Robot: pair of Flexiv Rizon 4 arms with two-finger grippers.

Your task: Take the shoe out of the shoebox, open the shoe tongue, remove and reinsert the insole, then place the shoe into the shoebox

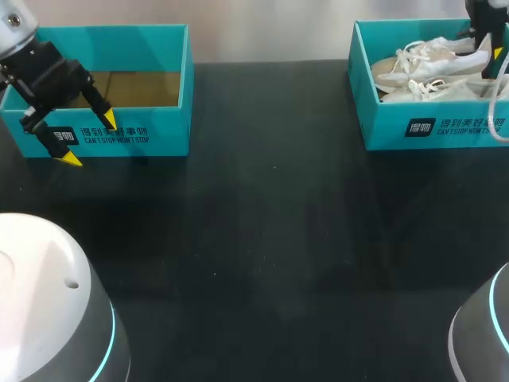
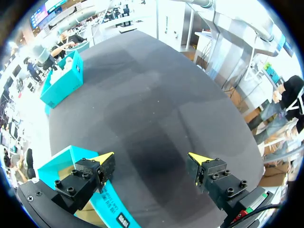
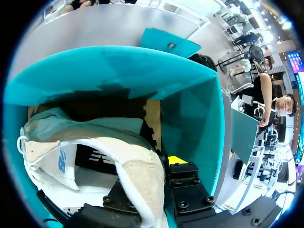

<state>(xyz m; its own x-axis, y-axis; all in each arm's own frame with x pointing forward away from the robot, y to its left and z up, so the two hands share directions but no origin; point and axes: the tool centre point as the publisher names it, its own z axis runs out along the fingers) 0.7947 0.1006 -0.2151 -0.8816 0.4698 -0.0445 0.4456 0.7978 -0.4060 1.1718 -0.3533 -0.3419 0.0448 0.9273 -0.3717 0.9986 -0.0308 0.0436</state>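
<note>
A teal shoebox (image 1: 413,127) at the table's far right holds cream-white laced shoes (image 1: 429,68). My right gripper (image 1: 491,49) reaches down into the box's right end. In the right wrist view the right gripper (image 3: 148,183) is shut on the shoe (image 3: 135,166) at its padded heel rim, one finger inside the shoe and the yellow-tipped finger (image 3: 183,173) outside, by the box wall (image 3: 190,118). My left gripper (image 1: 89,140) hangs open at the far left, over the front wall of a second teal box (image 1: 151,131). Nothing lies between the open fingers of the left gripper (image 2: 152,159).
The second teal box (image 2: 66,164) on the left shows only its brown floor. The black table (image 1: 262,239) stretches between the two boxes. In the left wrist view the shoebox (image 2: 61,83) stands far across the table. Two rounded white arm bases fill the near corners.
</note>
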